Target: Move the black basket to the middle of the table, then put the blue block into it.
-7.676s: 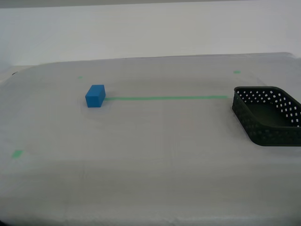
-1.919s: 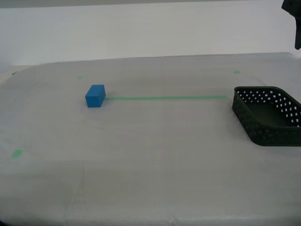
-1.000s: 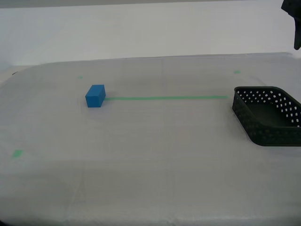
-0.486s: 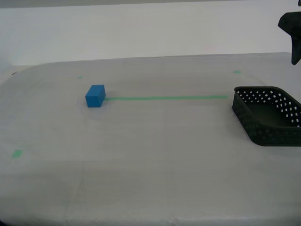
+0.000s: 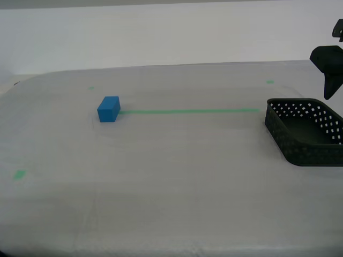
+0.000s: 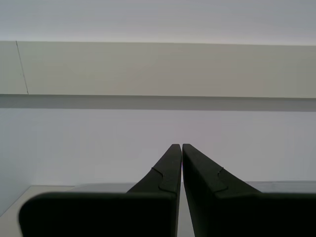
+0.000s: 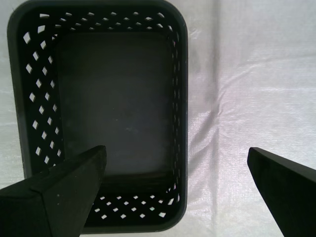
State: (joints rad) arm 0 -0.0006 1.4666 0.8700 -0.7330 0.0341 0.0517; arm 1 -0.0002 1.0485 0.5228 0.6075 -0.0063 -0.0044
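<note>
progress: nothing moved yet | black basket (image 5: pixel 305 131) at the exterior view's right edge of the table (image 5: pixel 177 182), empty | blue block (image 5: pixel 109 108) left of centre at the green tape line (image 5: pixel 187 111) end | my first gripper (image 7: pixel 175 160) above the basket, fingers spread wide, straddling one wall | my second gripper (image 6: pixel 181 150) pinched closed, empty, facing the wall

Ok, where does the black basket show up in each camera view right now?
Exterior view: the black basket sits at the exterior view's right edge, partly cut off, below a dark gripper.
First wrist view: the basket lies under my open first gripper, one finger over its inside.
Second wrist view: not in it.
Shared landmark: the whitish table cloth beside the basket.
</note>
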